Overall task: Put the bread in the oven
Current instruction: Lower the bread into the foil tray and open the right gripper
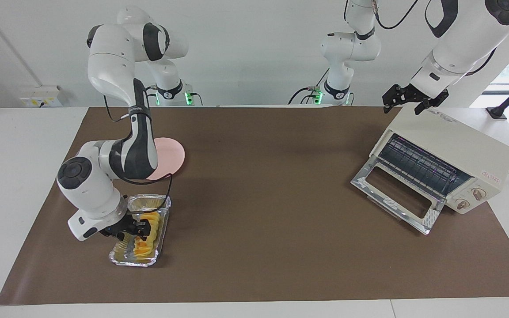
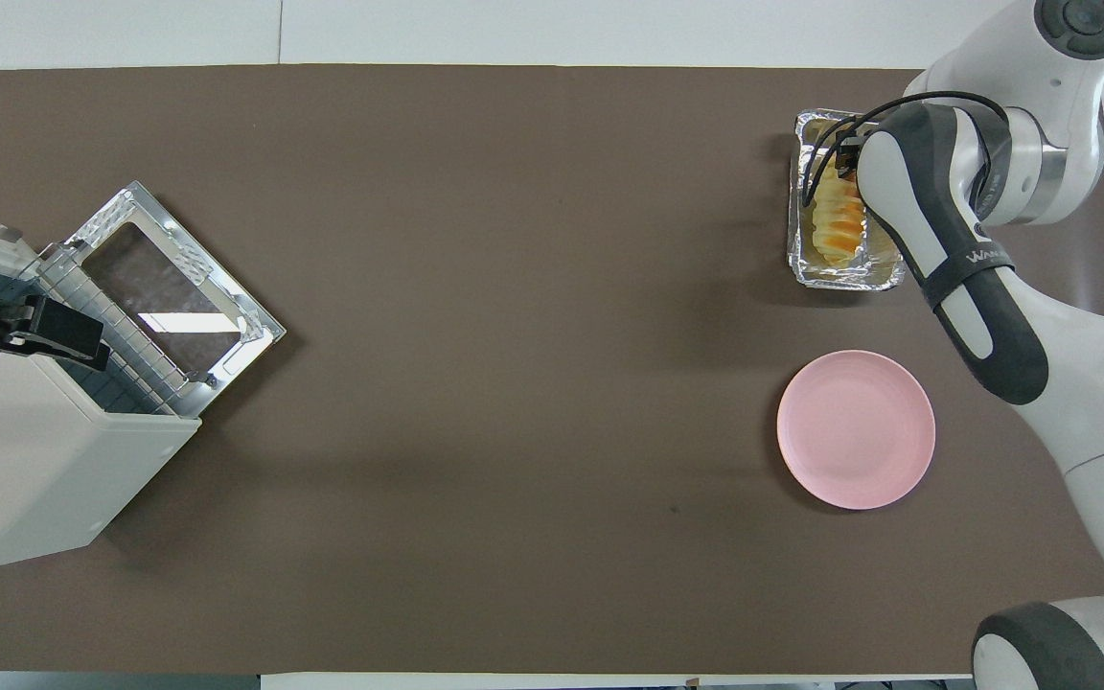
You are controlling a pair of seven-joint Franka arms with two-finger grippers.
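Note:
The golden ridged bread (image 1: pixel 142 249) lies lengthwise in a crinkled silver foil tray (image 1: pixel 148 201) at the right arm's end of the table. My right gripper (image 1: pixel 144 229) is down in the tray, opening at the bread near its middle. In the overhead view my right forearm covers part of the bread (image 2: pixel 838 230) and the gripper. The cream-white oven (image 1: pixel 453 141) stands at the left arm's end with its glass door (image 1: pixel 396 194) dropped open and the wire rack showing. My left gripper (image 1: pixel 407 104) waits over the oven's top corner.
A pink plate (image 1: pixel 170 154) lies nearer to the robots than the foil tray, partly hidden by my right arm. A brown mat covers the table between tray and oven. The oven (image 2: pixel 25 470) sits at the mat's edge.

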